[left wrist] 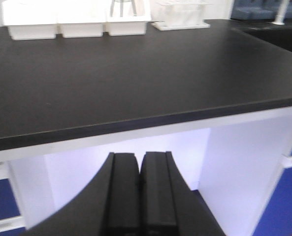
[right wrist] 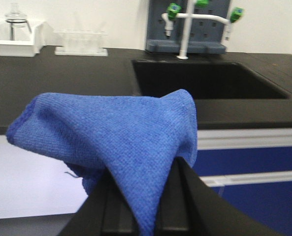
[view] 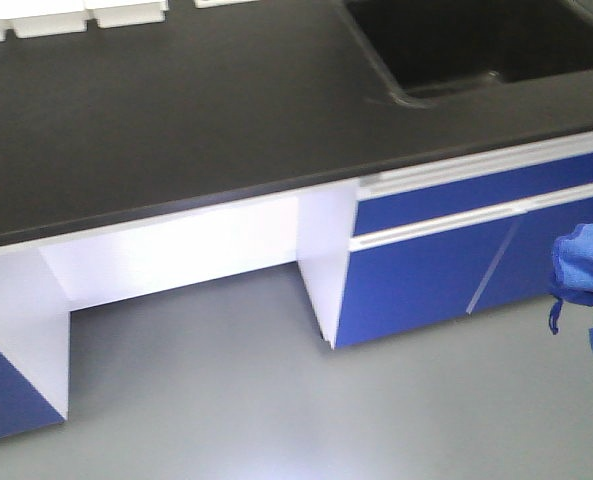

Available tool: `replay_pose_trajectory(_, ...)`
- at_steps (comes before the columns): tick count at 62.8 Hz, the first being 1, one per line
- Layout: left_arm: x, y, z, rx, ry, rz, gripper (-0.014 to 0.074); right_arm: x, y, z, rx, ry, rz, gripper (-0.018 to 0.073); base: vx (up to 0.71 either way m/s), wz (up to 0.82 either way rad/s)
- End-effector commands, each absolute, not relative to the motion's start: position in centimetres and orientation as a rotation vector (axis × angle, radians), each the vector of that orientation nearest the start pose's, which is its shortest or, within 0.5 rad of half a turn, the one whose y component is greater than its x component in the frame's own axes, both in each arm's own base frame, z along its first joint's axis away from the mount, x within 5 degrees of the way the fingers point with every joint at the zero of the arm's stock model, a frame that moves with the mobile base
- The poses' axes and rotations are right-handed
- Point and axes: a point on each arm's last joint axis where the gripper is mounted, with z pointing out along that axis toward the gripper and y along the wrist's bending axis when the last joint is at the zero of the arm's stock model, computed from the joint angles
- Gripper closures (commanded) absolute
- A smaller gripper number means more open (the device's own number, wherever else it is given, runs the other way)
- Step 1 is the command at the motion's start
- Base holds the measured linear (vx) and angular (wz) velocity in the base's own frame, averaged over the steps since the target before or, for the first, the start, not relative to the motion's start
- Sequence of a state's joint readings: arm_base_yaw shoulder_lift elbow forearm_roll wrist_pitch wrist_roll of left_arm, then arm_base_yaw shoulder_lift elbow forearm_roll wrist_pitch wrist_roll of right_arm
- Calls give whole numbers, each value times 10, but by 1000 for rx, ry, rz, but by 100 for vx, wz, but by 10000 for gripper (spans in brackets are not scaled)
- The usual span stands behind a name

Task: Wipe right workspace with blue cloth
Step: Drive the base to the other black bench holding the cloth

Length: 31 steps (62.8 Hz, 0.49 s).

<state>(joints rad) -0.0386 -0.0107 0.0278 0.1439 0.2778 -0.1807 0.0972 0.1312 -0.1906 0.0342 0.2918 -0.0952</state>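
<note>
The blue cloth (right wrist: pixel 121 128) hangs bunched between the fingers of my right gripper (right wrist: pixel 146 167), which is shut on it. In the front view the cloth (view: pixel 586 275) shows at the right edge, in front of the cabinets and above the level of the black countertop (view: pixel 176 110). It does not touch the counter. My left gripper (left wrist: pixel 139 155) is shut and empty, and sits in front of and above the counter's front edge (left wrist: pixel 136 123).
A black sink (view: pixel 476 40) is set in the counter's right part, with a white faucet with green taps (right wrist: pixel 185 29) behind it. White trays (left wrist: pixel 77 22) stand along the back. Blue cabinet doors (view: pixel 426 270) and a white kneehole (view: pixel 176 250) lie under the counter.
</note>
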Motion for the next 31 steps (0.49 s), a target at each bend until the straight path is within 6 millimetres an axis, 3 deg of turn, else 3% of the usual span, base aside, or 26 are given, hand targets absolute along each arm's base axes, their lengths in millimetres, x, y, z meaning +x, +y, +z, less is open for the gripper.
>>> replay_pose_trajectory(1, 56, 0, 177, -22, 1712, -45, 602, 60, 7, 260, -139, 1597, 32, 561, -28, -44)
replay_pose_trajectory(31, 56, 0, 177, -22, 1712, -45, 602, 60, 7, 260, -139, 1597, 32, 561, -25, -57)
